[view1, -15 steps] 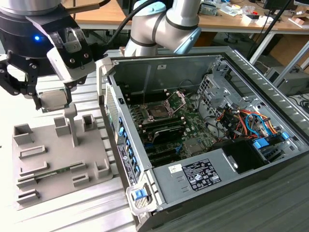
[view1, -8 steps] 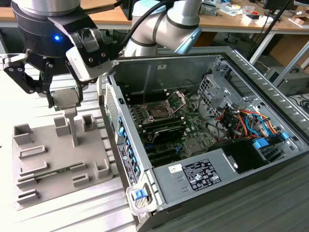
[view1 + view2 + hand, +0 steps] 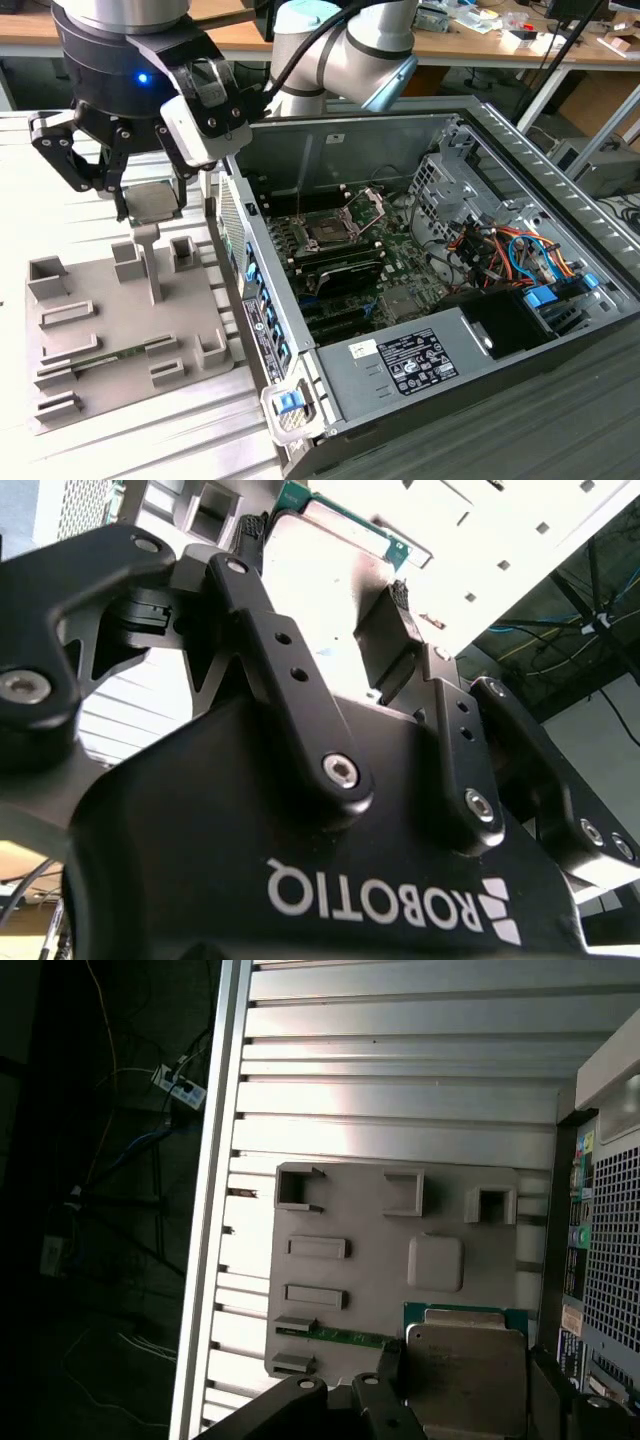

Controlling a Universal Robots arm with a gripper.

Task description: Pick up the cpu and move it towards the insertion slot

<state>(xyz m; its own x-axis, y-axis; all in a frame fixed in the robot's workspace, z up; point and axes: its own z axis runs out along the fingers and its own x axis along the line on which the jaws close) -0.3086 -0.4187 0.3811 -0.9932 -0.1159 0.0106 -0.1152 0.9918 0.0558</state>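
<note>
One gripper (image 3: 150,195) is gripping the cpu (image 3: 155,202), its jaws clenched on opposite edges of the chip and holding it level in the air. In the second wrist view the black fingers (image 3: 385,630) are pressing against the sides of the cpu (image 3: 320,570), whose pale top and green rim are showing between them; in the first wrist view the cpu (image 3: 465,1380) is sitting squarely between the jaws with its silvery lid facing the camera. Directly below the jaws, the grey fixture plate (image 3: 110,330) is lying on the ribbed aluminium table (image 3: 40,190), with a raised post (image 3: 148,255) standing just under the held chip and apart from it. Beyond the jaws, toward the exterior view's right, the open computer case (image 3: 400,380) is lying on its side. Inside it, well apart from the gripper, the insertion slot (image 3: 328,232) is sitting on the green board with its metal load plate (image 3: 372,205) hinged upward.
</note>
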